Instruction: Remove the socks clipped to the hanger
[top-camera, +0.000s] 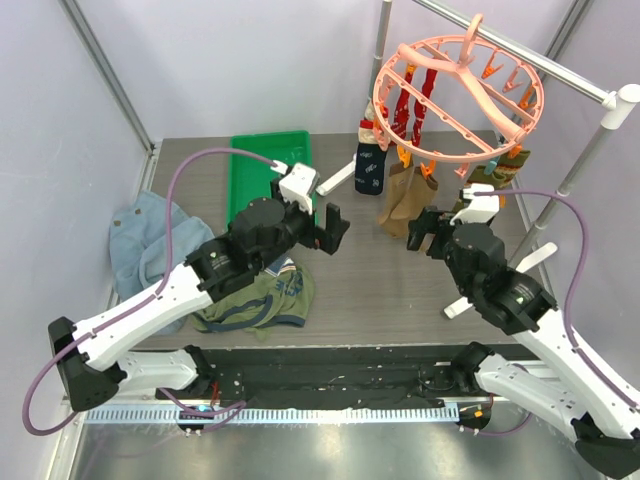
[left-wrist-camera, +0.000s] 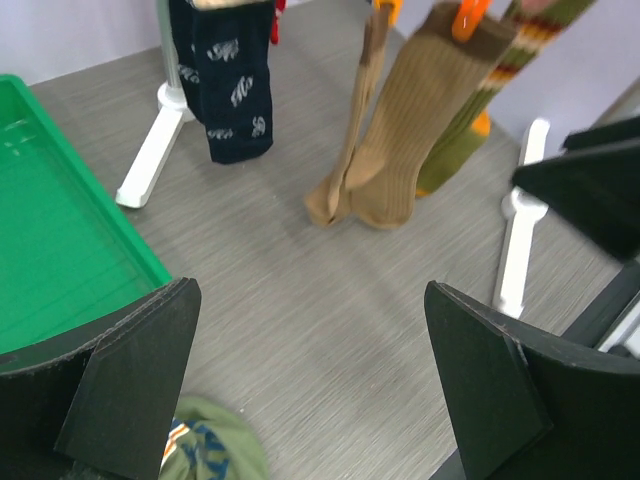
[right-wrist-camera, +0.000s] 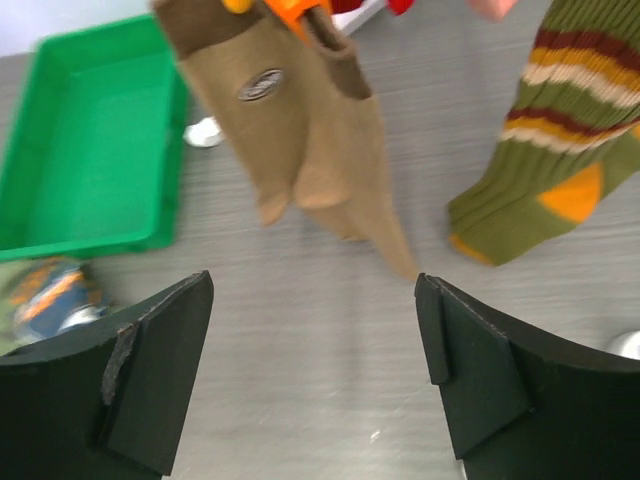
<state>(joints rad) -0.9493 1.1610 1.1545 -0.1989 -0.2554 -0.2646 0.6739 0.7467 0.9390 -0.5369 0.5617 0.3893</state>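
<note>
The salmon-pink ring hanger (top-camera: 458, 100) hangs by its hook from the rail at the back right. Socks are clipped under it: a navy patterned one (top-camera: 370, 165) (left-wrist-camera: 228, 80), a tan pair (top-camera: 400, 200) (left-wrist-camera: 385, 150) (right-wrist-camera: 300, 130), red ones (top-camera: 405, 105) and an olive striped one (top-camera: 500, 170) (right-wrist-camera: 545, 170). My left gripper (top-camera: 328, 228) (left-wrist-camera: 310, 292) hovers open over bare table, short of the navy and tan socks. From the right, my right gripper (top-camera: 426, 232) (right-wrist-camera: 313, 280) stands open just below the tan pair, holding nothing.
A green tray (top-camera: 270, 175) (left-wrist-camera: 60, 240) (right-wrist-camera: 95, 140) lies at the back left. An olive-green T-shirt (top-camera: 265, 300) and a pale blue garment (top-camera: 140, 240) lie at the near left. The white rail stand's feet (left-wrist-camera: 150, 160) (top-camera: 500, 280) rest on the table beside the socks.
</note>
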